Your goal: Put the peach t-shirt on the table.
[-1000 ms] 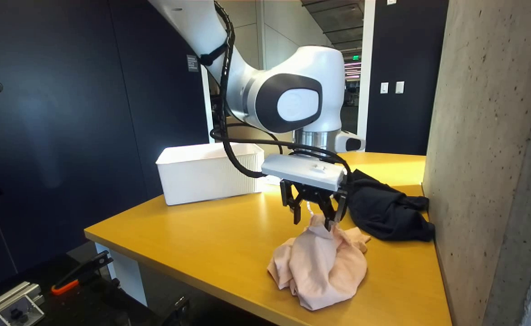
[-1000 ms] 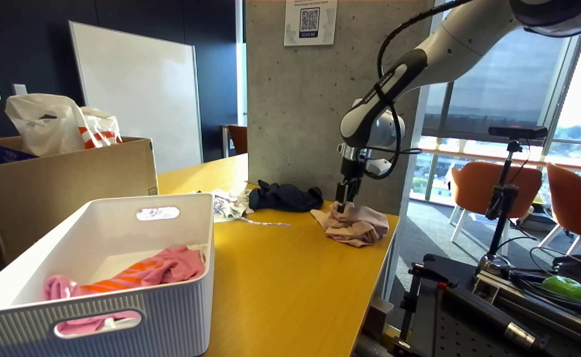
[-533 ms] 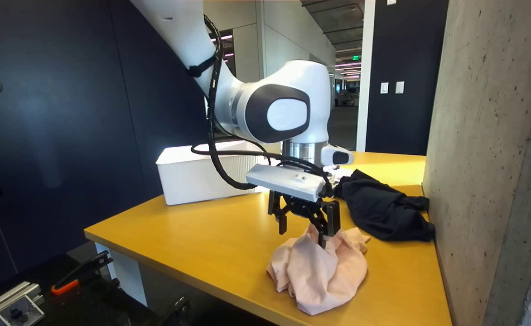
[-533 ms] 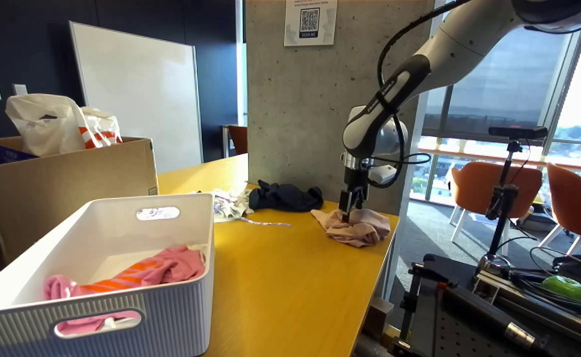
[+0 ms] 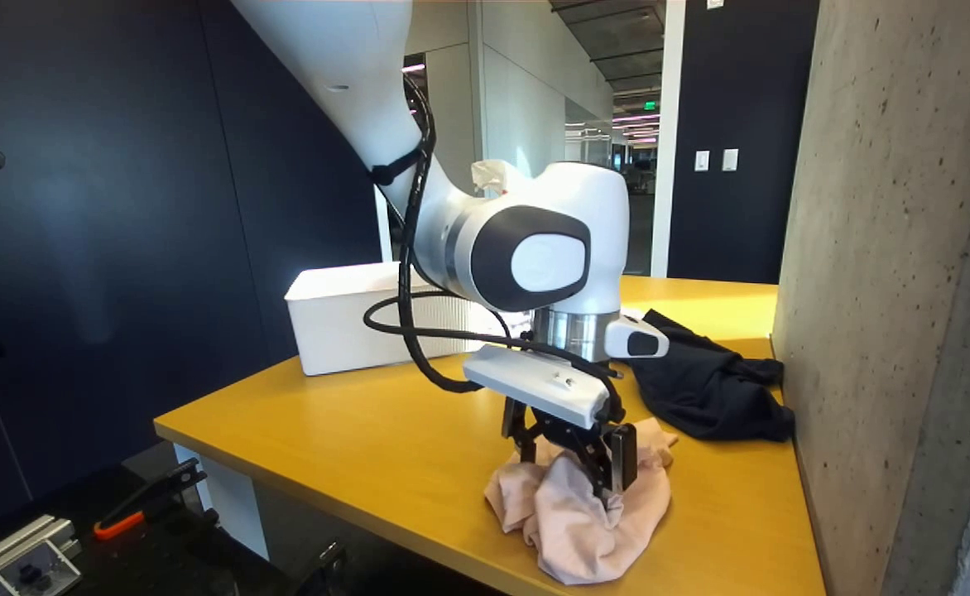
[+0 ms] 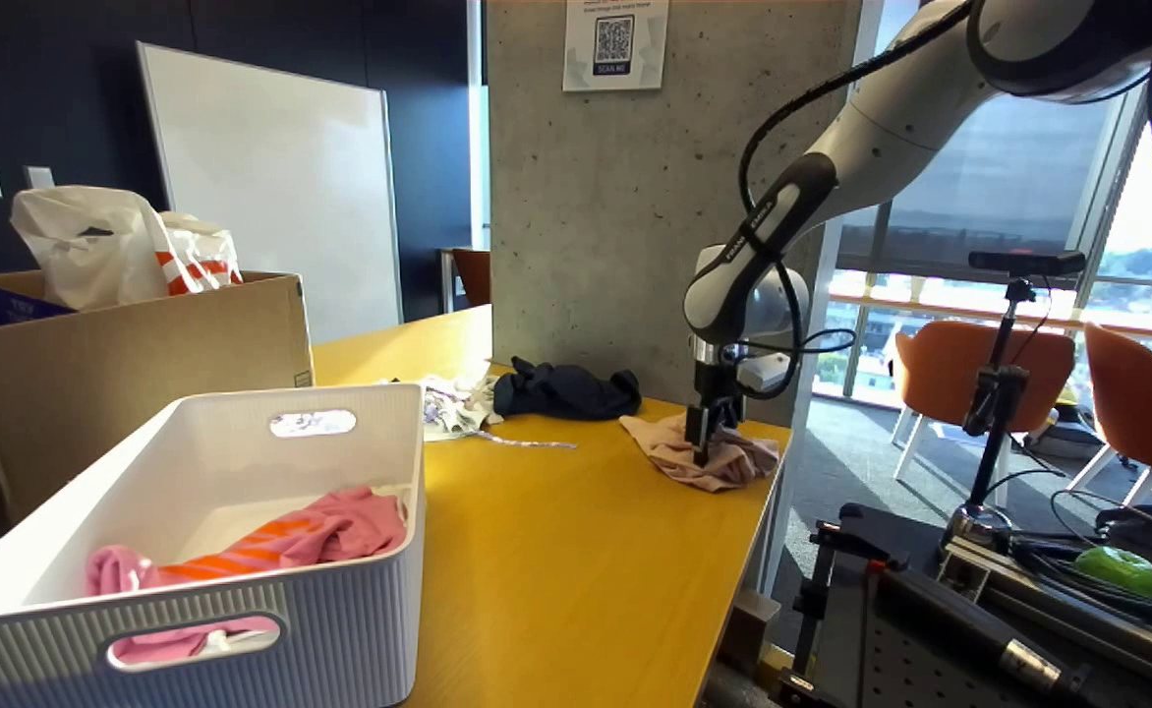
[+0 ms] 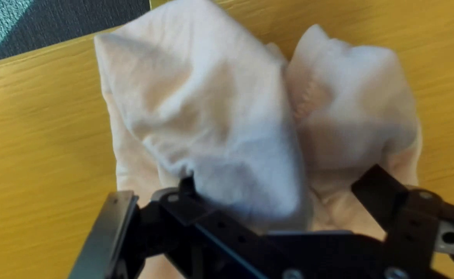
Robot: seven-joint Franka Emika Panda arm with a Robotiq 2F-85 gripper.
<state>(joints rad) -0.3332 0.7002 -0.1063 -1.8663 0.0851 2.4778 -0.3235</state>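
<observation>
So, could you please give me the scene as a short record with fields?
target: peach t-shirt, crumpled, lying on the table near its edge
grasp: fingers apart, with peach fabric between them
dark item: black garment on the table, by the concrete pillar
light item: white patterned cloth, next to the black garment
container: white box, holding a pink-and-orange cloth

My wrist view crops the tool (image 7: 277, 181) at its bottom edge, and I can't make out where one fingertip (image 7: 186, 188) ends against a blurred fold of the peach t-shirt (image 7: 227, 116). In an exterior view my arm (image 5: 344, 83) is cut at the top edge and covers part of the black garment (image 5: 708, 389). In an exterior view the white box (image 6: 350, 634) is cut off left and below, its walls hiding some pink cloth (image 6: 360, 531) and patterned cloth (image 6: 453, 403).
</observation>
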